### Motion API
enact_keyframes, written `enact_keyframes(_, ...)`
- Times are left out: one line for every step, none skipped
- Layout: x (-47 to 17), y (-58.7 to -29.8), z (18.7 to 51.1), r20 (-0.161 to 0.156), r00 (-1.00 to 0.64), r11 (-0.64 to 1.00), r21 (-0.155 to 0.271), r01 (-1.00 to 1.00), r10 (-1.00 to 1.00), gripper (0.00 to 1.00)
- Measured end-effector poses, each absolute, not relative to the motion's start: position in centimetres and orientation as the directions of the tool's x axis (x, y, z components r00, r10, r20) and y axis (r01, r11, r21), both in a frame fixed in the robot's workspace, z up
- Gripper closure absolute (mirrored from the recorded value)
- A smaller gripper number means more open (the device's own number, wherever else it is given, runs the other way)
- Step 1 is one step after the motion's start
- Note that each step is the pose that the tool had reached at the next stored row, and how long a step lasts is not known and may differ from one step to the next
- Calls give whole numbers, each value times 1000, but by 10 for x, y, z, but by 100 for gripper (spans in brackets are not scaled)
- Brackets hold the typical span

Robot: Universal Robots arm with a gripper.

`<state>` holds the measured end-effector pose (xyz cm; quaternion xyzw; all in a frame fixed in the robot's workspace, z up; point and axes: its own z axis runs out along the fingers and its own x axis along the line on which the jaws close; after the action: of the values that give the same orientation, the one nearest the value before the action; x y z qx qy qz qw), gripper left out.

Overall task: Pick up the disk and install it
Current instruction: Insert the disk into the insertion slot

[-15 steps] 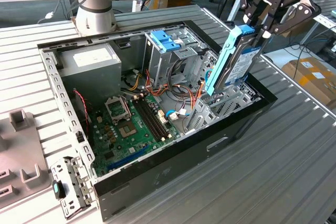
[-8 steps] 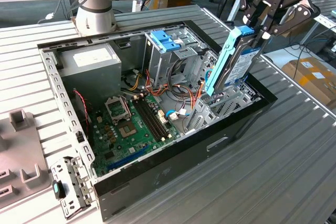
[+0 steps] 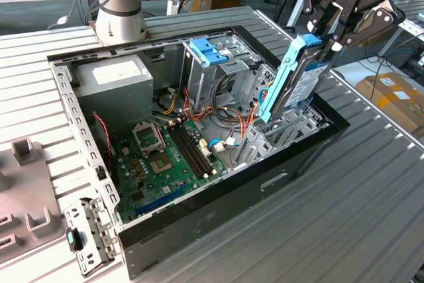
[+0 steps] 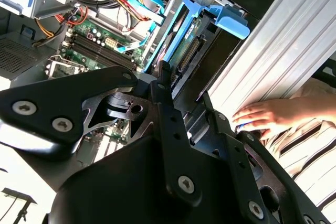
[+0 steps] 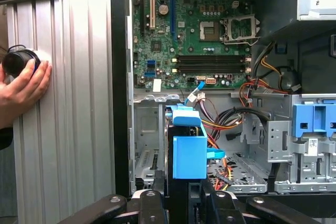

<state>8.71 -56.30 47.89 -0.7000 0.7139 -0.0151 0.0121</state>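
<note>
Disk lifted, not yet seated in its bay.

Computer case (image 3: pixel 199 230) lies open on the slatted table (image 3: pixel 371 217). Toward 2 o'clock in the exterior view, the gripper (image 3: pixel 326 34) is clamped on the top end of the disk (image 3: pixel 295 81). The disk hangs tilted, its lower end near the mouth of the empty drive bay (image 3: pixel 291 127). Picking up looks done; sliding it home is left. 1 person's hand (image 5: pixel 23 85) rests on the table beside the case.
</note>
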Motion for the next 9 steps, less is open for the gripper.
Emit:
enact_keyframes(87, -563, 477, 4, -20, 20, -38, -999, -1000, 65)
enact_keyframes(87, -563, 476, 4, -20, 20, -38, -999, -1000, 65)
enact_keyframes(87, -563, 476, 4, -20, 20, -38, -999, -1000, 65)
enact_keyframes(87, -563, 476, 4, -20, 20, -38, -999, -1000, 65)
enact_keyframes(87, -563, 476, 4, -20, 20, -38, -999, -1000, 65)
enact_keyframes(87, -563, 476, 4, -20, 20, -38, -999, -1000, 65)
enact_keyframes(87, -563, 476, 4, -20, 20, -38, -999, -1000, 65)
enact_keyframes(87, -563, 475, 4, -20, 20, -38, -999, -1000, 65)
enact_keyframes(87, -563, 475, 4, -20, 20, -38, -999, -1000, 65)
